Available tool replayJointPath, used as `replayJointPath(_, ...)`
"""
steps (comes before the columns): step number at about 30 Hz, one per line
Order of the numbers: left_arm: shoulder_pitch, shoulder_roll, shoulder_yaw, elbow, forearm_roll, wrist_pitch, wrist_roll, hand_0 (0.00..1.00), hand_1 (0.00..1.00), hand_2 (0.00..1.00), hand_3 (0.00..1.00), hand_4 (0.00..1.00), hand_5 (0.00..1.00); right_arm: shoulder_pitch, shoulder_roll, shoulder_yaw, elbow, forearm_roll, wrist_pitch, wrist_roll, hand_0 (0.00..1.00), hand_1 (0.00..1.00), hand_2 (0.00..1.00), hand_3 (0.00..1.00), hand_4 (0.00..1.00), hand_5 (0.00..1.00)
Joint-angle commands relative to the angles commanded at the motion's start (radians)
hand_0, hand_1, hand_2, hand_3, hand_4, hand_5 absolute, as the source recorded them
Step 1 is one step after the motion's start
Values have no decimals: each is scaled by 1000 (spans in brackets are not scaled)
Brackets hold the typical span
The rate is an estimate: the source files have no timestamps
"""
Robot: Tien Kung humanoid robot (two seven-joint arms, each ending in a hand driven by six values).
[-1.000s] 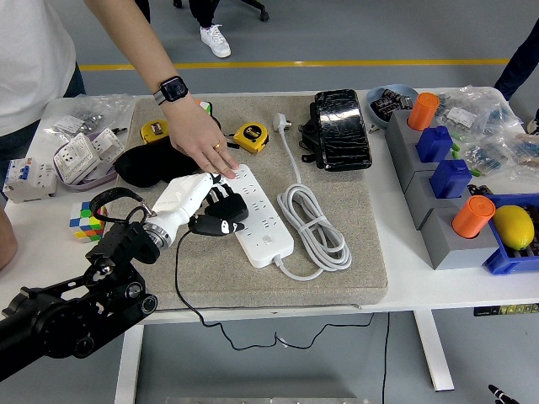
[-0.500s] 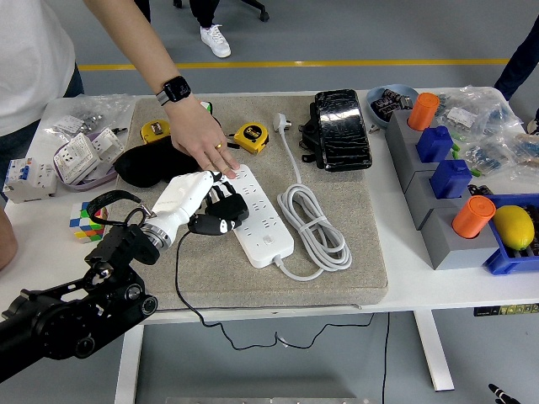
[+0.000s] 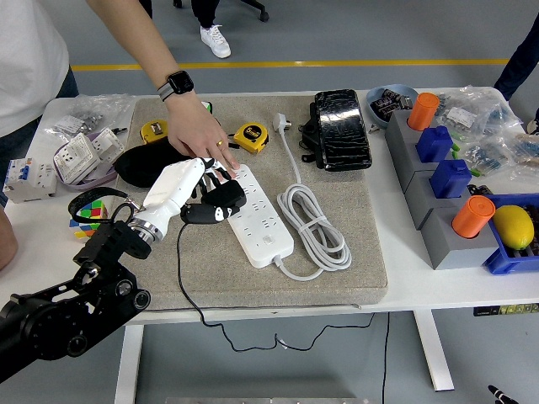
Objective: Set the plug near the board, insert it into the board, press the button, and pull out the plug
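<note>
Head view: one black plug [image 3: 215, 210] (two tapes [image 3: 251, 137])

The robot hand [image 3: 195, 195] hides the plug's [image 3: 215, 207] prongs.

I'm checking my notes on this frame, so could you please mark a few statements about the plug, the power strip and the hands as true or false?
1. The left hand grips the black plug. True.
2. A person's hand rests on the far end of the white power strip. True.
3. The power strip's white cable is stretched out straight across the table. False: it lies coiled on the grey mat, right of the strip.
4. The lemon lies on the mat. False: it sits in the blue bin at the right edge.
5. Two yellow tape measures lie beyond the strip. True.
</note>
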Motion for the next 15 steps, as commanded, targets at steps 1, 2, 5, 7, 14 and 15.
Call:
replayJointPath(1, 4, 4, -6, -2, 2, -1, 0, 221, 292, 305, 454, 775, 110, 0, 0, 0, 0, 0, 0, 0, 574, 640, 602, 537, 924, 468)
replayJointPath(2, 11, 11, -14, -3, 6, -2, 1, 221, 292, 305, 454, 775, 110, -1, 0, 0, 0, 0, 0, 0, 574, 640, 602, 537, 924, 468)
replayJointPath(5, 23, 24, -24, 13, 9, -2, -4, 228, 290, 313, 461, 770, 108, -1, 0, -2, 0, 0, 0, 0, 573, 639, 602, 537, 924, 468)
replayJointPath(7, 33, 27, -31, 36, 1, -3, -12, 228, 290, 313, 461, 770, 108, -1, 0, -3, 0, -1, 0, 0, 573, 639, 602, 537, 924, 468)
replayJointPath(14, 49, 23, -32, 98, -25, 1, -22, 252, 339, 384, 483, 777, 132, 2, 0, -6, 0, 0, 0, 0, 575, 640, 603, 537, 924, 467)
replayJointPath(15, 49, 23, -31, 104, -28, 2, -24, 252, 339, 384, 483, 777, 132, 2, 1, -6, 0, 0, 0, 0, 575, 640, 603, 537, 924, 467)
